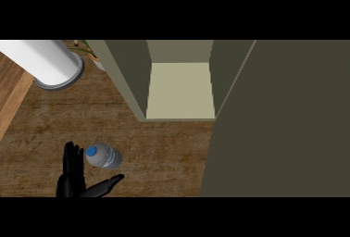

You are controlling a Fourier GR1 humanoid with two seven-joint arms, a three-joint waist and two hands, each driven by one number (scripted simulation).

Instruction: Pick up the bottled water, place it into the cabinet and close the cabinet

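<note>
**Bottle (104, 156) on counter (160, 143), open left hand (71, 178) beside it**

The cabinet door (287, 115) is swung wide and fills the view's right. Left of it the cabinet (128, 74) shows a pale bare shelf. A white cylinder (44, 62) lies at upper left. At lower left, the hand holds nothing, fingers straight and thumb spread. The blue-capped bottle sits just right of the fingers, in front of the cabinet.

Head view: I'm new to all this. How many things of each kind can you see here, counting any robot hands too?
Bottled water: 1
Cabinet, standing open: 1
White cylinder: 1
Small item half hidden behind the cabinet, kind unclear: 1
Left hand, fingers straight: 1
Total: 5
</note>
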